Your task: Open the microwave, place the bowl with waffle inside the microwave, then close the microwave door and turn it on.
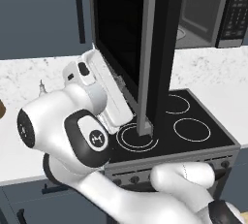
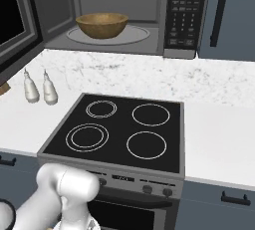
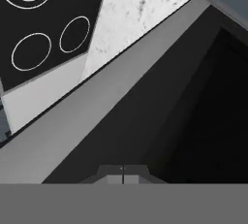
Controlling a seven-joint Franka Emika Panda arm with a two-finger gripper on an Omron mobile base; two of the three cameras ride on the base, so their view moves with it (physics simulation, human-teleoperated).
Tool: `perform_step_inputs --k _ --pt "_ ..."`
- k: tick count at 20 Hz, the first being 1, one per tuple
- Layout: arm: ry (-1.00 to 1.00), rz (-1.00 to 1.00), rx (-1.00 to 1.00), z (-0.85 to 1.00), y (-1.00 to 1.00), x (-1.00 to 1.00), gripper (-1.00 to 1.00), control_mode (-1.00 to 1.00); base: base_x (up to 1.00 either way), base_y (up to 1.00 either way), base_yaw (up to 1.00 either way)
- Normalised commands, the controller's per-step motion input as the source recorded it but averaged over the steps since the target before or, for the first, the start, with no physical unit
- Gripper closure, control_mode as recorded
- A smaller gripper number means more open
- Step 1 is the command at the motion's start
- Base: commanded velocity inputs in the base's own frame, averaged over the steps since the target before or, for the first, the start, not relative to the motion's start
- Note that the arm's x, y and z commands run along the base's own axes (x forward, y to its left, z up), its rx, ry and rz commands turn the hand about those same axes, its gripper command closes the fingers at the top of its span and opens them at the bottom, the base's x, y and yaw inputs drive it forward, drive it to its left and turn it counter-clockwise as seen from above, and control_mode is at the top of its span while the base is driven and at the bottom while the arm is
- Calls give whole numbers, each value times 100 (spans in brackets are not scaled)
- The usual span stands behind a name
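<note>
The microwave stands open above the counter, keypad strip on its right. Inside, the tan bowl rests on the round glass tray; what it holds is hidden by its rim. The microwave door is swung wide out over the stove and is seen nearly edge-on. My hand lies close against the door's black glass face on its left side. In the hand view my gripper is shut with nothing in it, its tips in front of the door's black face.
A black stovetop with white rings sits below the microwave, with knobs on the front panel. Two white shakers stand on the marble counter at the left. A blue cabinet flanks the microwave on the right.
</note>
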Motion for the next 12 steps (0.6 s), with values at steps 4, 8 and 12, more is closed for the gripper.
perform_step_inputs --k 4,8,12 --pt "-14 0 11 0 -100 30 100 -100 0 0 0" --pt "-14 4 25 8 -100 76 100 -100 0 0 0" --pt "-15 15 39 38 -100 100 100 -100 0 0 0"
